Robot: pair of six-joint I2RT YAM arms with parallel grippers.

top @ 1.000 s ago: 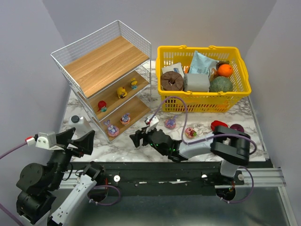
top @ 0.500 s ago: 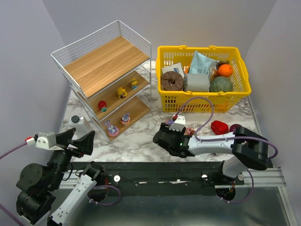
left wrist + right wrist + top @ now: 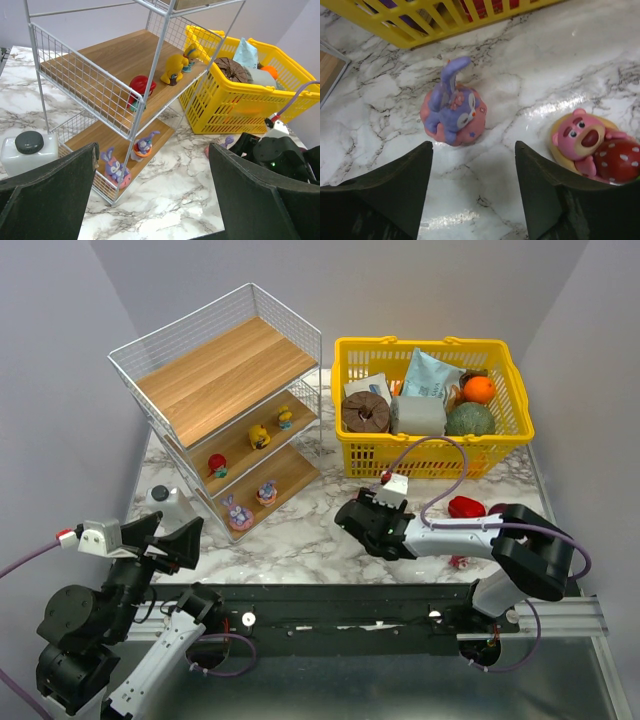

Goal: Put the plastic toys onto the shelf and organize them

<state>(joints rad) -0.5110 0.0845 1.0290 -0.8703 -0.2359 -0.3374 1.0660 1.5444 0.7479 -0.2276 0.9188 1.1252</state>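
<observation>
The shelf [image 3: 225,370] stands at the back left. Its middle board holds two yellow duck toys [image 3: 259,436] and a small red toy [image 3: 217,465]. Its bottom board holds two purple bunny toys [image 3: 237,511]. My right gripper [image 3: 350,514] is open and empty, low over the table before the basket. In the right wrist view its jaws [image 3: 472,152] stand wide. A purple bunny on a pink base [image 3: 452,113] lies just ahead of them to the left. A pink bear with a strawberry [image 3: 592,145] lies to the right. My left gripper [image 3: 165,537] is open and empty at the near left.
A yellow basket [image 3: 430,455] of groceries stands at the back right. A red pepper [image 3: 465,507] and a dark purple ball [image 3: 500,509] lie in front of it. A small pink-red toy [image 3: 460,562] sits near the front edge. A white bottle [image 3: 25,150] stands left of the shelf.
My right gripper has moved right, from before the shelf's bottom board to over the purple bunny and pink bear near the basket. The left arm has not moved.
</observation>
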